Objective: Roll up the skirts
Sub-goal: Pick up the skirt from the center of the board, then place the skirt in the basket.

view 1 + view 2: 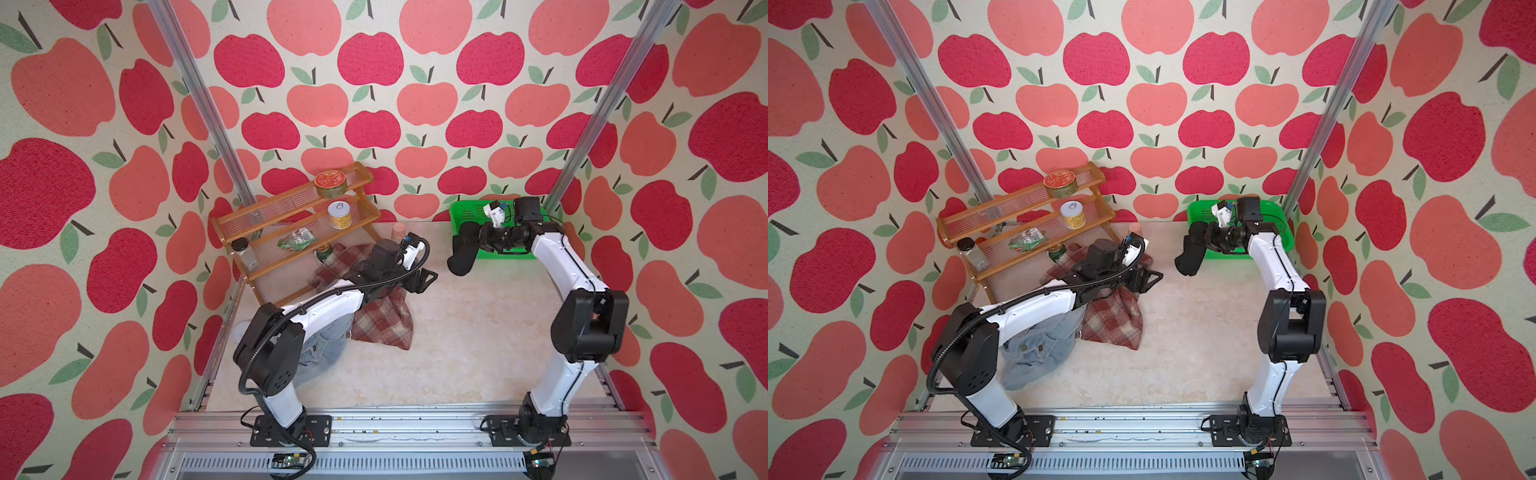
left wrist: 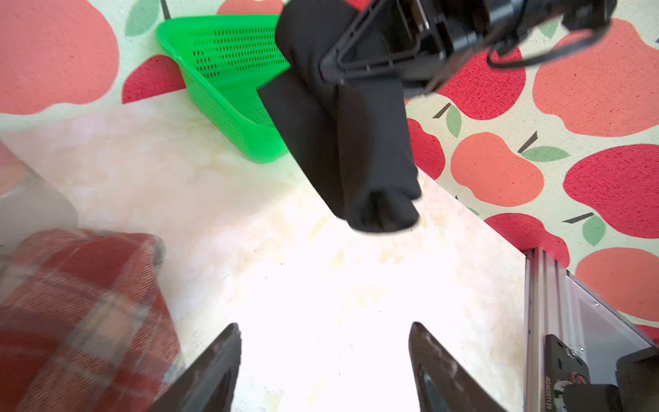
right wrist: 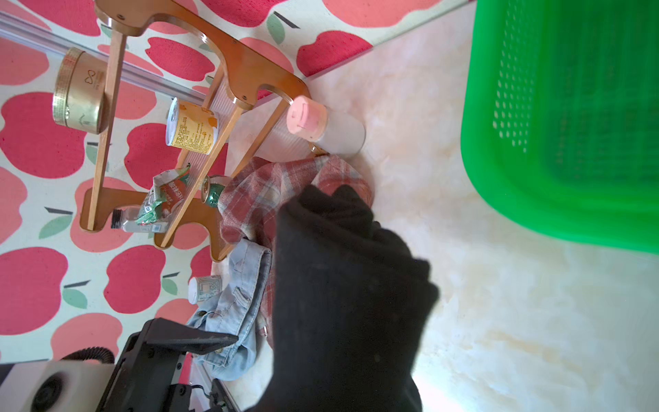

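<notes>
Saw denim skirt [image 1: 1034, 353] crumpled at left under the left arm [image 1: 324, 303], touching plaid skirt [image 1: 384, 320] heaped just beside it. Found left gripper [image 2: 324, 356] above the plaid's right edge, jaws spread wide, gripping nothing, the cloth off to one side of them. Further right, noted black skirt [image 1: 463, 257] rolled into a tube, hanging clear of the table [image 1: 457, 353], well apart from the left jaws, upper end pinched between the jaws of right gripper [image 1: 469, 239], just before basket [image 1: 465, 208].

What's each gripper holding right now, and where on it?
Right gripper grips the rolled black skirt near its upper end; the lower end hangs free. Left gripper is open, holding nothing.
</notes>
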